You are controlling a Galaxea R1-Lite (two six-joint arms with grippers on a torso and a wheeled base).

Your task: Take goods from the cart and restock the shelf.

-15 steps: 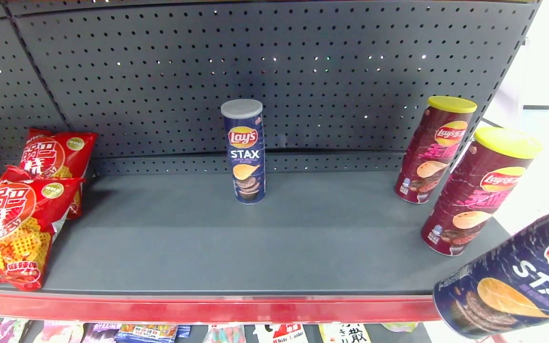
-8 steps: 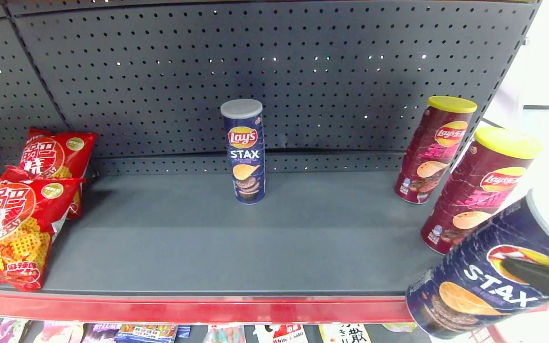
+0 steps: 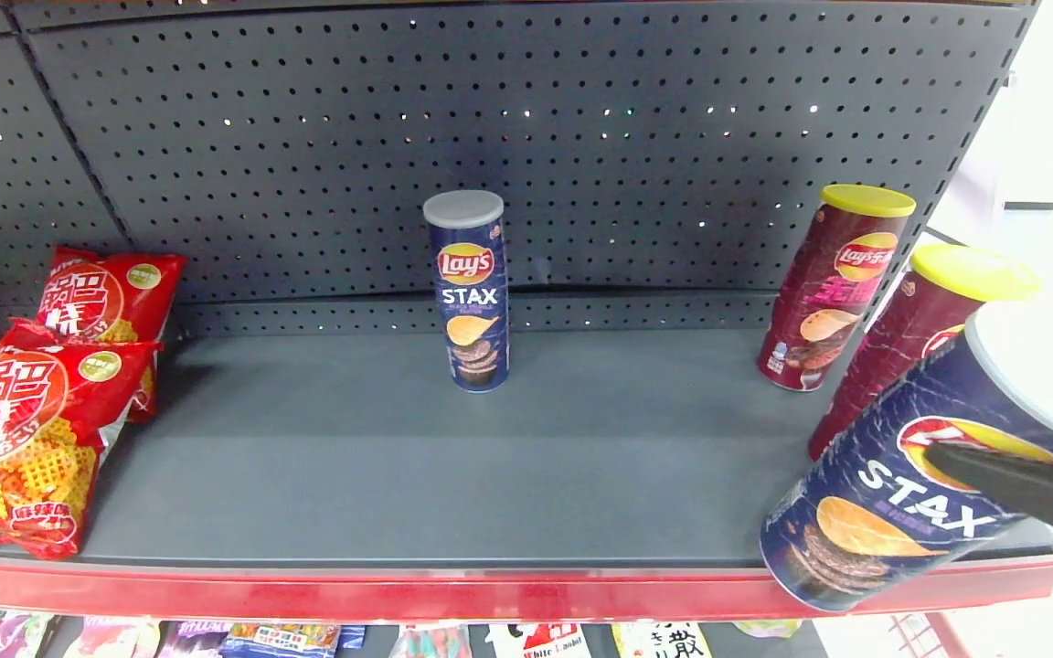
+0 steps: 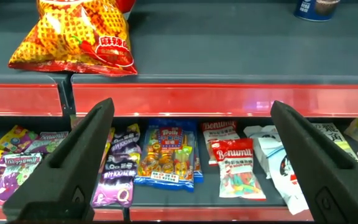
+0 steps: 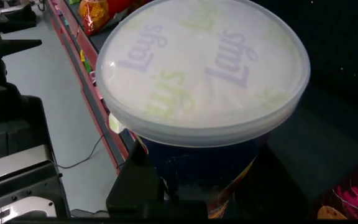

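My right gripper [image 3: 1020, 480] is shut on a dark blue chip can [image 3: 910, 475] with a pale lid, held tilted over the shelf's front right corner, in front of a maroon can [image 3: 910, 338]. In the right wrist view the can's lid [image 5: 204, 68] sits close to the camera, with a dark finger [image 5: 142, 190] against the can's side below it. Another blue can [image 3: 469, 291] stands upright at the back middle of the grey shelf [image 3: 453, 466]. My left gripper [image 4: 191, 165] hangs open, low in front of the shelf's red front edge [image 4: 229, 99], with nothing between its fingers.
Two maroon cans with yellow lids stand at the shelf's right, the other [image 3: 833, 288] farther back. Two red snack bags [image 3: 33, 429] lie at the left. The lower shelf holds several candy packets [image 4: 166, 158]. The pegboard back wall [image 3: 490, 137] closes the rear.
My right gripper has brought the blue can up and leftward from the frame's lower right corner to the shelf's front right edge, turning it more upright. It now covers part of the near maroon can.
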